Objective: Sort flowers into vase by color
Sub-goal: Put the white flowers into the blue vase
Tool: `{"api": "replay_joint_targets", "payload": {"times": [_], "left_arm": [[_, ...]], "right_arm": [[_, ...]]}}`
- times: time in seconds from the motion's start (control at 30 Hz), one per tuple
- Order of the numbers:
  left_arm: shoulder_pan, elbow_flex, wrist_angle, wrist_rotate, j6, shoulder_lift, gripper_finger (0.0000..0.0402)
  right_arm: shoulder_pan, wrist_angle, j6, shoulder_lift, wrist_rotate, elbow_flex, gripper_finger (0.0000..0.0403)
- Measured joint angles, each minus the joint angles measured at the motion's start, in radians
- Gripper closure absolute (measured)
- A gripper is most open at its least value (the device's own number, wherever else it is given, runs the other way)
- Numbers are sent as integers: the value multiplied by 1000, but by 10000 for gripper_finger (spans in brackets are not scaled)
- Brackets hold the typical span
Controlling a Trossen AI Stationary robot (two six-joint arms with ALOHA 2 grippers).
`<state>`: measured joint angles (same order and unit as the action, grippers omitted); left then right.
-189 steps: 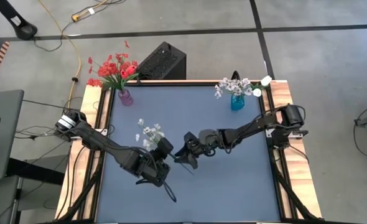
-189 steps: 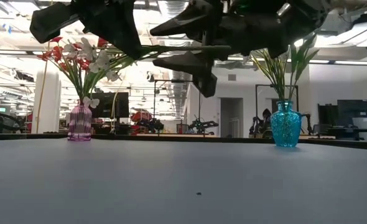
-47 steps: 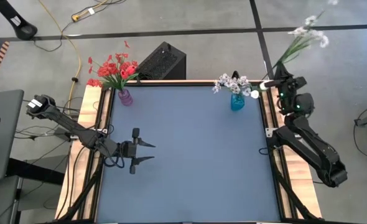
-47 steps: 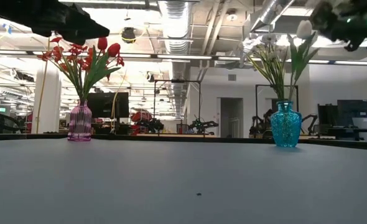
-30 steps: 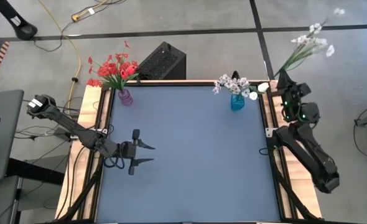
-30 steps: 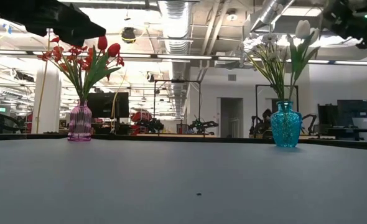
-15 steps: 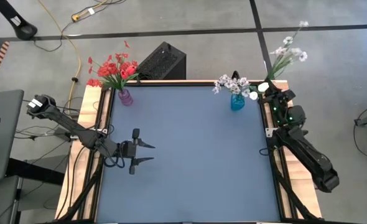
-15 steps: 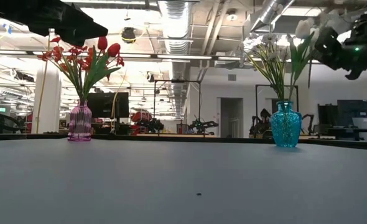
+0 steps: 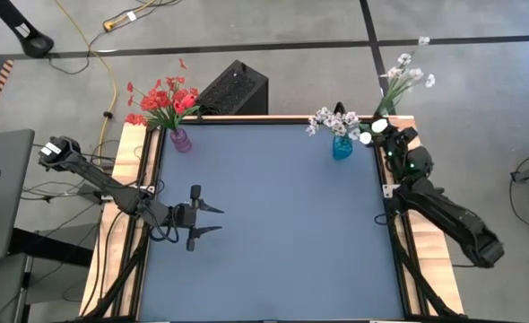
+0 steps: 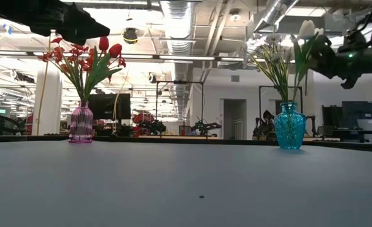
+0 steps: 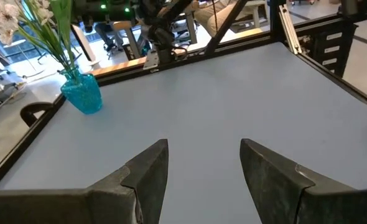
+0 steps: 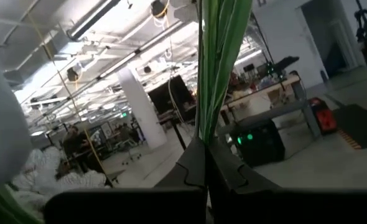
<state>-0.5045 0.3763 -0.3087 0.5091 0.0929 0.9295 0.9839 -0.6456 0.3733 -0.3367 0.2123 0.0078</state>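
A pink vase [image 9: 181, 140] with red flowers [image 9: 161, 97] stands at the table's far left. A blue vase [image 9: 341, 148] with white flowers [image 9: 334, 119] stands at the far right. My right gripper [image 9: 388, 135] hovers just right of the blue vase, shut on a white flower stem whose blooms [image 9: 406, 70] reach beyond the table's far edge. In the low view that gripper [image 10: 325, 53] is level with the blue vase's blooms. My left gripper [image 9: 211, 218] hangs open over the table's left part, with nothing between its fingers [image 11: 147, 171]. My right gripper pinches the flower's thin green stalks [image 12: 203, 134] between its two shut fingers, at their lower part. The stalks [image 12: 218, 68] run straight out past the fingertips toward the blooms. The flower is lifted clear of the table and the vase.
A black box [image 9: 233, 88] sits behind the table's far edge. Wooden rails [image 9: 148, 161] frame the blue table top. The whole middle of the table [image 9: 273, 224] is bare. A yellow cable [image 9: 94, 54] lies on the floor at the far left.
My right gripper has moved from the middle of the table to the far right corner, just beside the blue vase, carrying the white flower with it. The stem's blooms have swung right as well. My left gripper has turned and opened.
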Motion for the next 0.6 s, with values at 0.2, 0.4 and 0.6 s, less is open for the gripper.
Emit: {"api": "replay_joint_targets", "payload": {"times": [0.2, 0.4, 0.6], "left_arm": [[0, 0, 0, 1, -1, 0, 212], [0, 0, 0, 1, -11, 0, 212], [0, 0, 0, 2, -16, 0, 212]], "right_arm": [[-48, -207, -32, -194, 47, -1, 379], [-75, -312, -41, -331, 81, -2, 379], [-111, -469, -76, -433, 82, -2, 379]]}}
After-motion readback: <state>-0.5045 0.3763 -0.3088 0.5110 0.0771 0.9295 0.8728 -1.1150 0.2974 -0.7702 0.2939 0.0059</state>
